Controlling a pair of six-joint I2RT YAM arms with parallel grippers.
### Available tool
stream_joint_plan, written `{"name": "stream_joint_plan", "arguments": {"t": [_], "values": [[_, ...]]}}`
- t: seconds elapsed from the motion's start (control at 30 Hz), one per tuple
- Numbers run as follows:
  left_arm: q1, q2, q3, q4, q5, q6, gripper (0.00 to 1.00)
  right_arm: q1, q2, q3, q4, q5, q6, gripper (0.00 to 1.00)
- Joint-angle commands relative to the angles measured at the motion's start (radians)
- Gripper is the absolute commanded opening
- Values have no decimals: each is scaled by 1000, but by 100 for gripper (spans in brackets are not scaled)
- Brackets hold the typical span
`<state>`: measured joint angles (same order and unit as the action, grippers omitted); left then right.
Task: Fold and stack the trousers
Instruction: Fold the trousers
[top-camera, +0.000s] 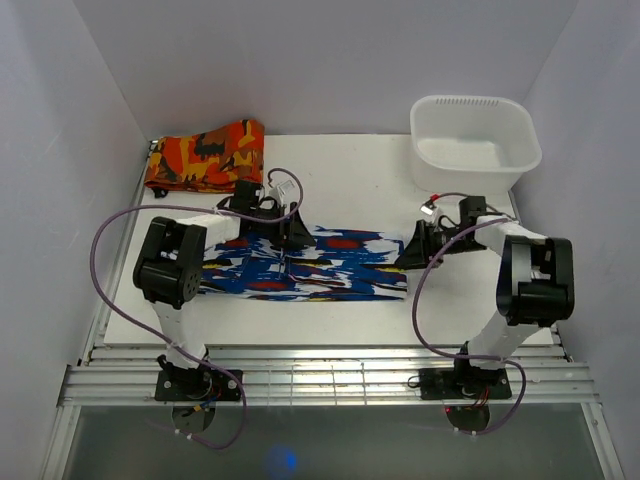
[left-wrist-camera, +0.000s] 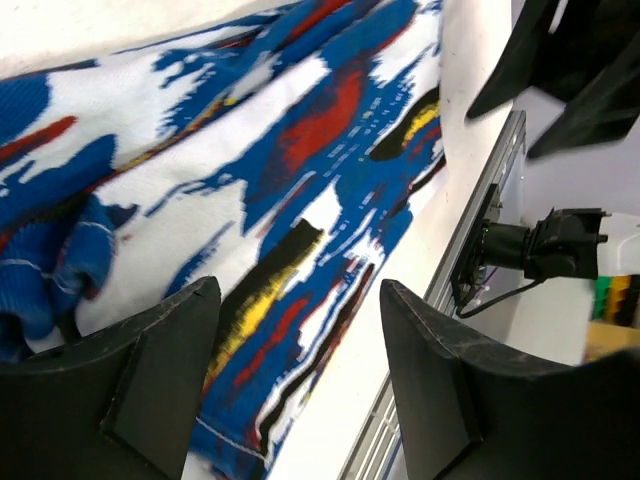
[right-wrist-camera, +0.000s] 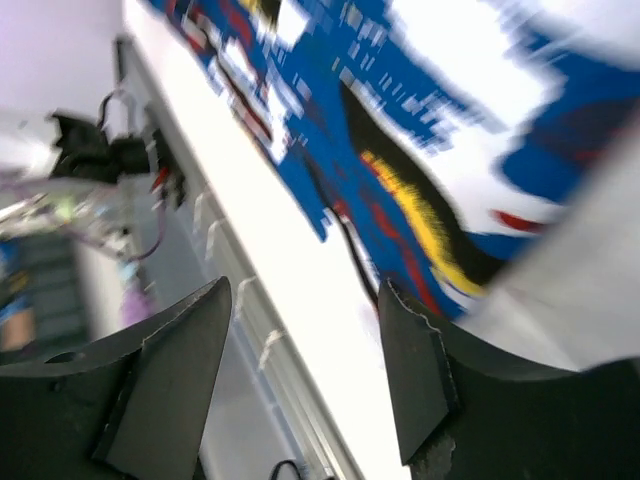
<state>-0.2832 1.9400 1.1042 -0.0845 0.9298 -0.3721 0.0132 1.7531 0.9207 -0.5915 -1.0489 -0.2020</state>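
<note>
The blue-and-white streaky trousers (top-camera: 320, 268) lie flat across the middle of the white table as a long folded band. My left gripper (top-camera: 290, 240) hovers over their far edge near the middle, jaws open and empty; its wrist view shows the trousers (left-wrist-camera: 260, 180) under the open fingers (left-wrist-camera: 440, 390). My right gripper (top-camera: 412, 255) is at the band's right end, jaws open and empty, with the trousers' end (right-wrist-camera: 420, 150) beyond its fingers (right-wrist-camera: 415, 380).
An orange-red-and-black folded cloth (top-camera: 205, 152) lies at the table's far left corner. A white plastic tub (top-camera: 473, 140) stands at the far right. The table's slatted metal front edge (top-camera: 330, 375) runs along the near side.
</note>
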Motion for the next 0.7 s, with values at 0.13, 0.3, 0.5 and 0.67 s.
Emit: {"name": "stream_joint_plan", "arguments": {"t": [0.13,0.3,0.5,0.67], "values": [[88,-291,19,-149,-51,151,78,-117,-210,12,45,317,42,67],[277,-371,17,-264,-42,185,79,-116,-135,-83,139,309,50,64],[545,-434,43,-455,-59,335,82,-104,-30,-123,251,285,82,60],[766,-405,59,-567,-26,420,83,-58,8,-148,351,291,130,59]]}}
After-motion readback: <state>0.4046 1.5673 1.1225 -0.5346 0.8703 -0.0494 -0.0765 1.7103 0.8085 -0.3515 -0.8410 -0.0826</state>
